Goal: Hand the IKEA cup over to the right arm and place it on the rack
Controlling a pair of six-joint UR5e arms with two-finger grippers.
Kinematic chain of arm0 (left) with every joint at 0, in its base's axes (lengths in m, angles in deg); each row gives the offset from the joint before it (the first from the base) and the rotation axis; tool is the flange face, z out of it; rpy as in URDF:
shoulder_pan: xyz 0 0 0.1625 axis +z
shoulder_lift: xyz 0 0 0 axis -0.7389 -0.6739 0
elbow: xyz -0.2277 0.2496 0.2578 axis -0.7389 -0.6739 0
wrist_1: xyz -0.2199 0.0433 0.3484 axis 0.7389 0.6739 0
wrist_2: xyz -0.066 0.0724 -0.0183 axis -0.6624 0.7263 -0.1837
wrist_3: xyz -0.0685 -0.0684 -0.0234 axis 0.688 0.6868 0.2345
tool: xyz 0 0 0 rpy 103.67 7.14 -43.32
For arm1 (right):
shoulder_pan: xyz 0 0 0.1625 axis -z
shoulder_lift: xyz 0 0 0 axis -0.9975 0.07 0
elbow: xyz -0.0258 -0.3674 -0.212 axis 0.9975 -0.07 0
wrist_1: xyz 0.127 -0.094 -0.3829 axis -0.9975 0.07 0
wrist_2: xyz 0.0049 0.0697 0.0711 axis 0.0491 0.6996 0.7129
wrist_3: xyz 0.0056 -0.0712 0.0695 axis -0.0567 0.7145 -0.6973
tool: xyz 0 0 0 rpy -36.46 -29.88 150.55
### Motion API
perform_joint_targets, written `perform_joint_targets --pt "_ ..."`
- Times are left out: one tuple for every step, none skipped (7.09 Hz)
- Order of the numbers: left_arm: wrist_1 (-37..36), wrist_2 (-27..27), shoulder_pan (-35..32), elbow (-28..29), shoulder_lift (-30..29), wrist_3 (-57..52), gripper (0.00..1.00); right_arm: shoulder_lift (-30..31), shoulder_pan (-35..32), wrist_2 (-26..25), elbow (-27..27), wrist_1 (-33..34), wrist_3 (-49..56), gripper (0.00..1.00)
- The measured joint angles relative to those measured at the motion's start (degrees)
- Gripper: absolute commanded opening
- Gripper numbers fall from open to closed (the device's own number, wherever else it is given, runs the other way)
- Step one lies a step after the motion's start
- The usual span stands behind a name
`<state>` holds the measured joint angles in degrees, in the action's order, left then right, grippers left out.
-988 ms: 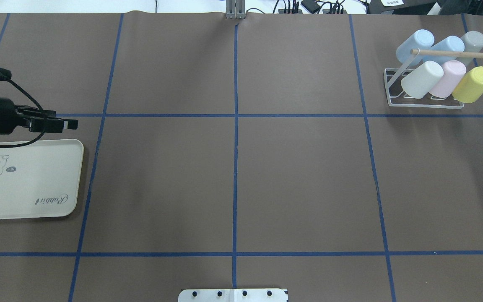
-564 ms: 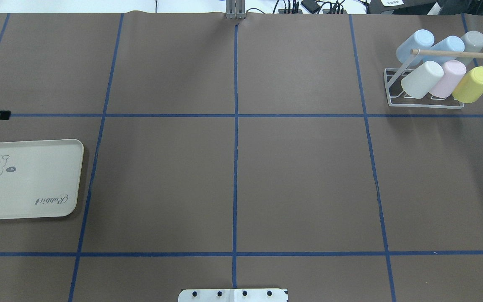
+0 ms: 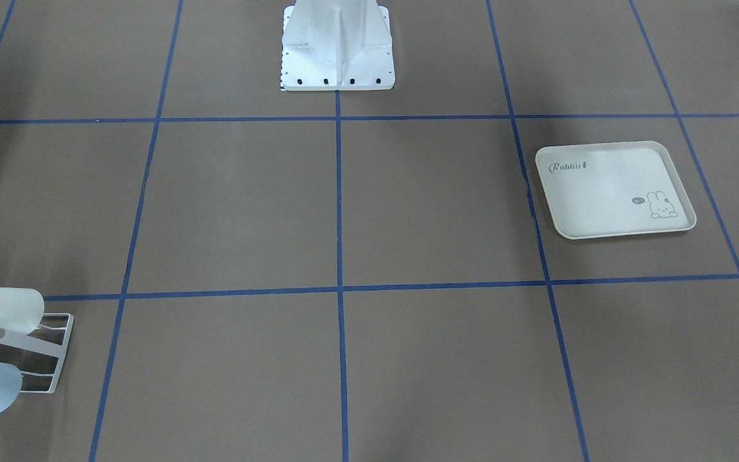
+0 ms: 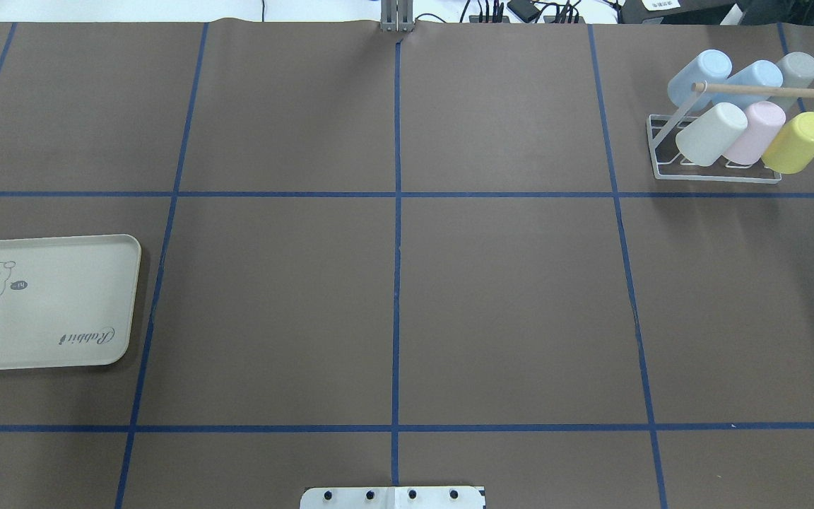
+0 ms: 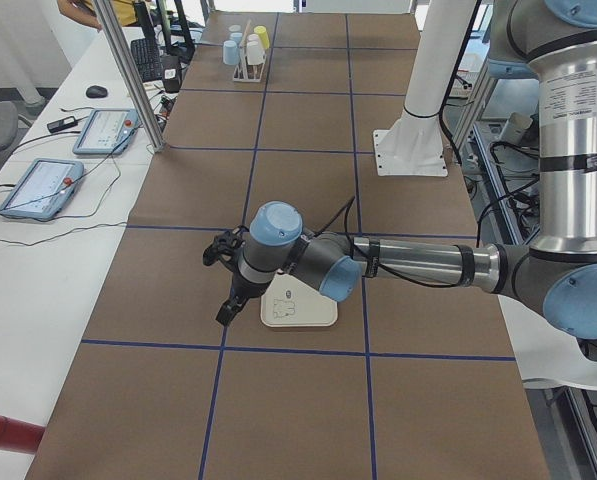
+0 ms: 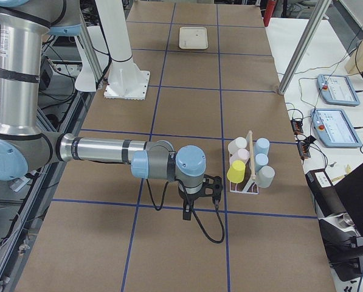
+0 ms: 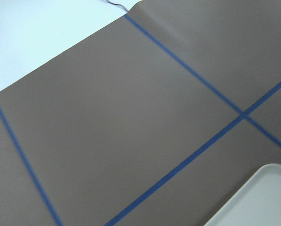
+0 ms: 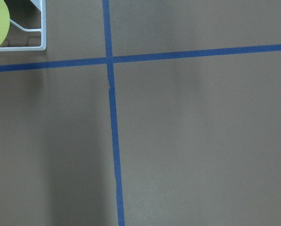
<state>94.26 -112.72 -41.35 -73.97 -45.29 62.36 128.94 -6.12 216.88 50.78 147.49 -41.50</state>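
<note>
The white wire rack [image 4: 718, 180] with its wooden rod [image 4: 767, 90] stands at the far right and holds several cups, among them a yellow one [image 4: 799, 141]. The rack also shows in the front view [image 3: 58, 315], the right view [image 6: 248, 188] and the right wrist view [image 8: 42, 28]. My right gripper [image 6: 187, 213] hangs low over the table beside the rack; I cannot tell if it is open. My left gripper [image 5: 225, 312] is in the air near the tray; I cannot tell its state. No cup shows in either gripper.
A cream rabbit-printed tray [image 4: 46, 304] lies at the left, with nothing on it; it also shows in the front view [image 3: 613, 189] and the left view [image 5: 298, 312]. The robot's white base [image 3: 337, 58] stands at the near edge. Blue tape lines cross the brown table.
My left gripper has drawn back to the left and left the overhead view. The rack, cups and tray have not moved.
</note>
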Motion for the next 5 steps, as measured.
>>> perform_joint_targets --pt "-4.55 0.06 -2.3 -0.02 1.32 -1.65 1.0 -0.05 0.0 0.34 -0.03 0.56 -0.24 1.0" --pt "-10.33 0.9 -3.31 0.0 1.96 -2.37 1.0 -0.21 0.0 1.02 -0.02 1.78 -0.69 1.0" --pt "-15.63 2.28 -3.62 -0.27 2.18 -2.73 1.0 -0.17 0.0 1.33 0.11 2.68 -0.89 1.0" --pt "-18.08 3.3 -3.72 -0.83 2.39 -2.73 1.0 0.0 0.02 1.32 0.21 3.03 -0.93 1.0" --pt "-18.97 3.8 -3.64 -1.36 2.12 -2.47 1.0 0.04 0.03 1.27 0.38 3.24 -0.94 1.0"
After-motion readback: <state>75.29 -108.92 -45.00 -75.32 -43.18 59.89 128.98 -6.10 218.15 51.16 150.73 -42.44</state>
